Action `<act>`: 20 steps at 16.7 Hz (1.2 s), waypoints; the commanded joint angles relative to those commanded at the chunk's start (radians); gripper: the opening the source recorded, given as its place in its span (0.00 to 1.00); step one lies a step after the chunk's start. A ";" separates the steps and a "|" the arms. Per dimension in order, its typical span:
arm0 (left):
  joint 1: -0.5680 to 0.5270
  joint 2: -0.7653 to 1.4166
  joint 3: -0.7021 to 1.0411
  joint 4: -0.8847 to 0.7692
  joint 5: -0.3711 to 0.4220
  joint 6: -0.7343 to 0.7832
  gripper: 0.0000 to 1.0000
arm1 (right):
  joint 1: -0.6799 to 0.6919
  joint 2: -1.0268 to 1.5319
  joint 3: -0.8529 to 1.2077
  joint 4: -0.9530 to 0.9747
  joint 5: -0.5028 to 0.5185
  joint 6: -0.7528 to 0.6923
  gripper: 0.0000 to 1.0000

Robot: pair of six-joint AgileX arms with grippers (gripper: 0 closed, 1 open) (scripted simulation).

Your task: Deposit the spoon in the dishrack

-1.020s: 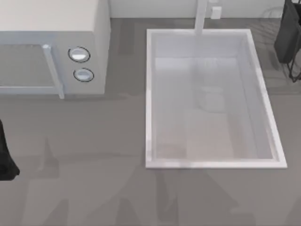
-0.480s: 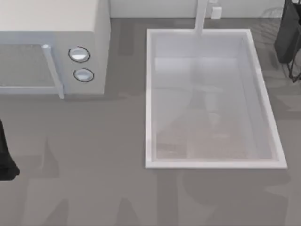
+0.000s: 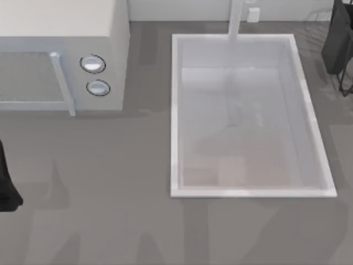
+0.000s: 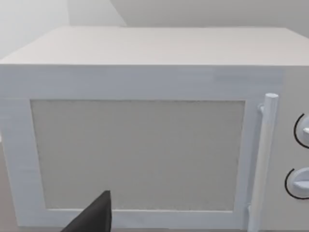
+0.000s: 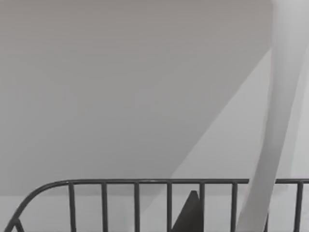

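The right arm (image 3: 337,38) is at the far right corner of the table, over the dishrack (image 5: 145,198), probably to release the spoon there, but its grip and the spoon's place cannot be told, while the left arm (image 3: 6,182) is parked facing the microwave (image 4: 145,135).

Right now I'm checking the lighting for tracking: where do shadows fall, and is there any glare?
Top view: soft arm shadows streak the counter and the sink floor; no harsh glare. Right wrist view: a slanting shadow edge crosses the wall behind the dishrack.
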 joint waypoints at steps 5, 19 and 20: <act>0.000 0.000 0.000 0.000 0.000 0.000 1.00 | 0.000 0.000 0.000 0.000 0.000 0.000 0.23; 0.000 0.000 0.000 0.000 0.000 0.000 1.00 | 0.000 0.000 0.000 0.000 0.000 0.000 1.00; 0.000 0.000 0.000 0.000 0.000 0.000 1.00 | 0.000 0.000 0.000 0.000 0.000 0.000 1.00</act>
